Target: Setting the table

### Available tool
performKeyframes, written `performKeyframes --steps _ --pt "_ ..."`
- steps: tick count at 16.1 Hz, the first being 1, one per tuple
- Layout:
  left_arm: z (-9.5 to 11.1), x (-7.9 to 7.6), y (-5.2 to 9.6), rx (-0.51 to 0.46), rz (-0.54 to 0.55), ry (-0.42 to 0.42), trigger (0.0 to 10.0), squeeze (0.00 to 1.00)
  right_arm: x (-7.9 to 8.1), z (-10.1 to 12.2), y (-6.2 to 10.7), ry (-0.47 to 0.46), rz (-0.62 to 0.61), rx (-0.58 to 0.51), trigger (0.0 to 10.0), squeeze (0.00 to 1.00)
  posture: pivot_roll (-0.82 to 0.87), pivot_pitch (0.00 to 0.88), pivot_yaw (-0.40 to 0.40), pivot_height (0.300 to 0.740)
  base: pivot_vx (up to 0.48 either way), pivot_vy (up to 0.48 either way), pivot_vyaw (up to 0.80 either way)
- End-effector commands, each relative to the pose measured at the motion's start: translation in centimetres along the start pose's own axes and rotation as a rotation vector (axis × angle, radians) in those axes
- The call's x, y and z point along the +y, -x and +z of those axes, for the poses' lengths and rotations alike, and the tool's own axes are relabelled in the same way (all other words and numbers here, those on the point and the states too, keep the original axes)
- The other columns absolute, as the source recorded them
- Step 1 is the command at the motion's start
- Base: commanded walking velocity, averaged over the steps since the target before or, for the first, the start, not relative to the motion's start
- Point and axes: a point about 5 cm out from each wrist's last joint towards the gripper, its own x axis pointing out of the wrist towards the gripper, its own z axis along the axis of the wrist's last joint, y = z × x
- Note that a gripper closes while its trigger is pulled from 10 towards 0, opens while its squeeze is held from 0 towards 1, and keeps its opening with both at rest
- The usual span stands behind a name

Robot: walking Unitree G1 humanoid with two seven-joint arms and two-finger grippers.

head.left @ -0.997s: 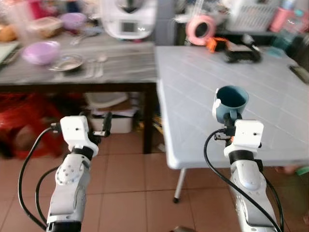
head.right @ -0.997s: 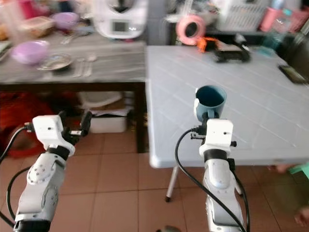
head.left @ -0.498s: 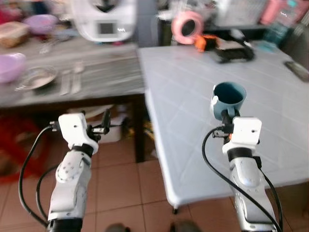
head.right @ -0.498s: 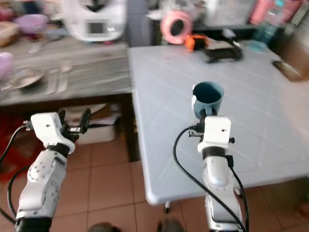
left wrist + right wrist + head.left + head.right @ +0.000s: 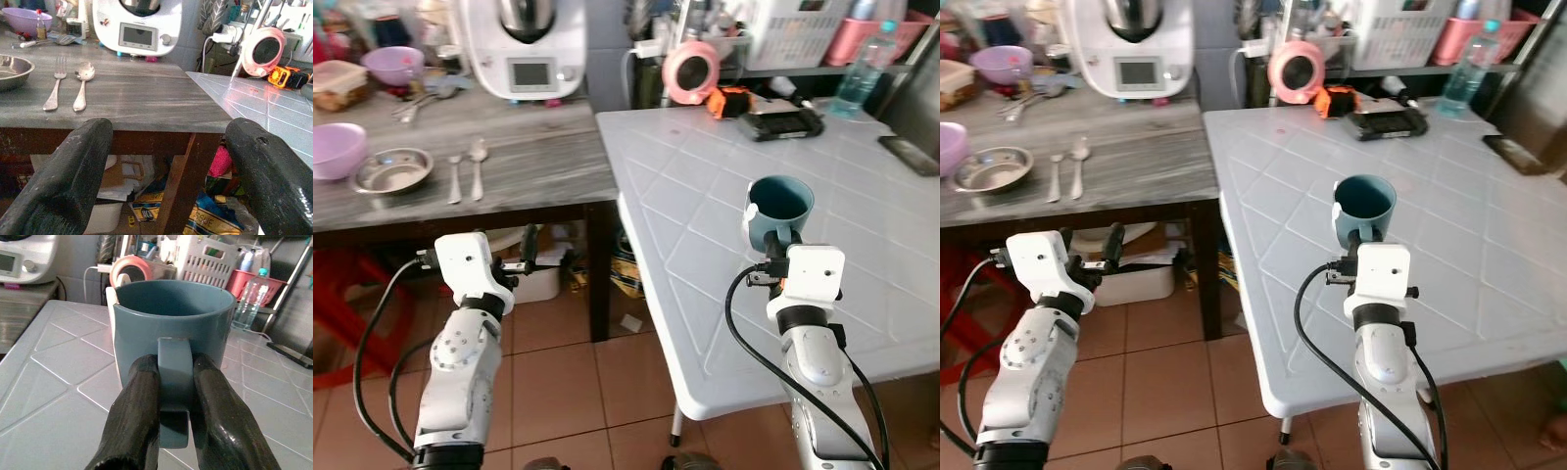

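While my right pincer (image 5: 173, 396) clamps the handle of the blue ceramic mug (image 5: 780, 209), mug sits upright above the white quilted-pattern bench (image 5: 705, 186); left pincer (image 5: 166, 161) gapes wide, empty.

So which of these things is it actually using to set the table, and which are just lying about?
Part of the job:
blue mug, held by its handle in the right gripper
fork, spoon, steel dish
white table

Just lying about:
kitchen machine
pink clock
water bottle
phone
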Motion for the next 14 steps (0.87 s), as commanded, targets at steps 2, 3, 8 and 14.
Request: performKeyframes --steps 2,3,8,14 --pt "0.0 -0.4 -0.1 0.009 -0.012 -0.002 10.0 0.0 -0.4 0.5 -0.3 0.005 -0.006 -0.025 10.0 0.0 -0.01 0.0 -0.007 0.74 0.0 0.292 0.0" --pt "0.0 -0.4 -0.2 0.011 -0.021 0.002 10.0 0.0 -0.2 0.5 -0.4 0.001 -0.004 -0.024 10.0 0.0 -0.01 0.0 -0.006 0.74 0.0 0.48 0.0" --pt "0.2 -0.7 -0.3 0.001 -0.027 0.001 10.0 0.0 -0.1 0.7 -0.9 0.002 0.024 -0.031 10.0 0.0 0.0 0.0 -0.03 0.74 0.0 0.48 0.0" --pt "-0.3 -1.6 -0.1 0.01 -0.04 0.012 10.0 0.0 -0.6 1.0 -1.6 0.024 0.046 -0.043 10.0 0.0 -0.02 0.0 -0.051 0.74 0.0 0.48 0.0"
